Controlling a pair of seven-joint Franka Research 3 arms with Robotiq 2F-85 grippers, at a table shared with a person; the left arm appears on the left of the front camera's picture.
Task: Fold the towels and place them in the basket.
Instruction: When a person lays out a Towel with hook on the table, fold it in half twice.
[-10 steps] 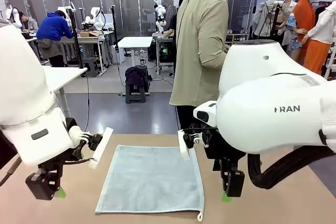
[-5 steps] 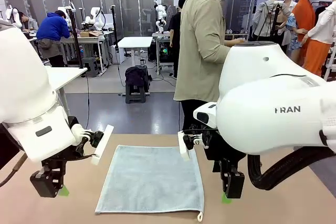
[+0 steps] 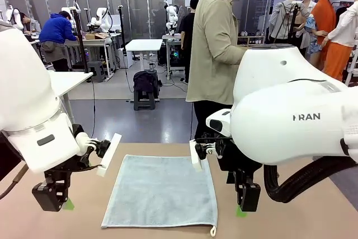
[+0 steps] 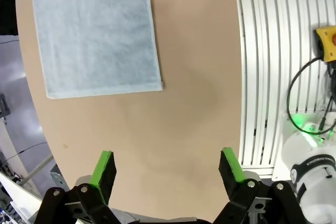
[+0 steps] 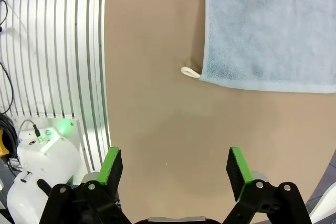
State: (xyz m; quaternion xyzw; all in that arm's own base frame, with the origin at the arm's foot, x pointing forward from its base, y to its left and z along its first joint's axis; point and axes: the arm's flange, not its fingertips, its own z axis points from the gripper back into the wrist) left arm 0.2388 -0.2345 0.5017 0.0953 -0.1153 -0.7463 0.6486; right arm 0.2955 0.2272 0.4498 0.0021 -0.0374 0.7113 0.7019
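Over on the 9 o'clock side of the table (image 3: 296, 225), front cam, the L gripper (image 3: 55, 201) hangs well above the wood. It's just off the towel's left edge and not touching it. On the left wrist cam its green pads (image 4: 104, 167) stand wide apart w/ nothing between them, just bare tabletop underneath. From there the towel sits up around 11 o'clock, well clear of the fingertips.

Dead centre is the towel (image 3: 162, 191), pale blue-grey terry, spread flat on the table btw the two arms, edges roughly square to the table. Its little white loop (image 3: 213, 230) pokes out of the near right corner, approx 5 o'clock on the cloth, lying on the wood.

At 12 o'clock, past the far edge, a person (image 3: 215, 54) in a beige shirt stands side-on, facing the pic's right.

Then at 3 o'clock of the towel is the R gripper (image 3: 244, 201), pointing down, tips well above the table and just beside the towel's right edge, no contact afaict. On the right wrist cam its fingers (image 5: 111, 167) are spread wide too and hold nothing. The towel corner and loop sit up around 1 o'clock from them.
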